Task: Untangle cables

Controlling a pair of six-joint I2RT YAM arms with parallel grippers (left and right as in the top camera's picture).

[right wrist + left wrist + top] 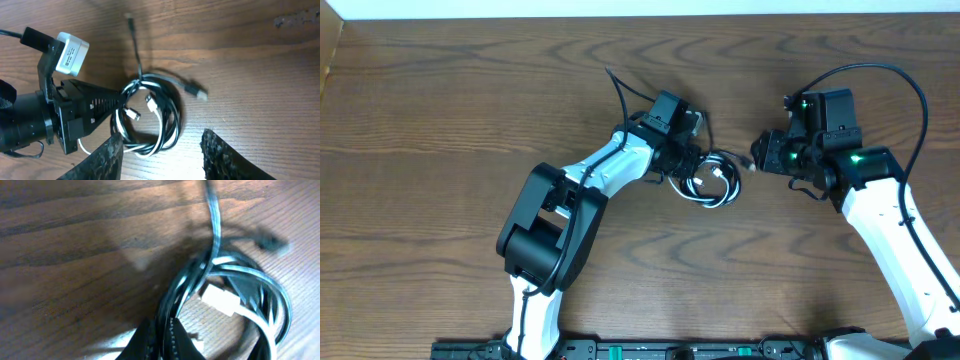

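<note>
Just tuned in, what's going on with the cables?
The left gripper is shut on one edge of the bundle, where the white cable and black cable lie looped together on the table. The right gripper is open beside the bundle, touching nothing. Nothing is untangled yet.

Left arm (610, 165) and right arm (876, 207): white link shells, black joint housings. Green lights (857, 158) mark the right wrist; a black wire (918, 90) loops at its 1 o'clock.
</note>
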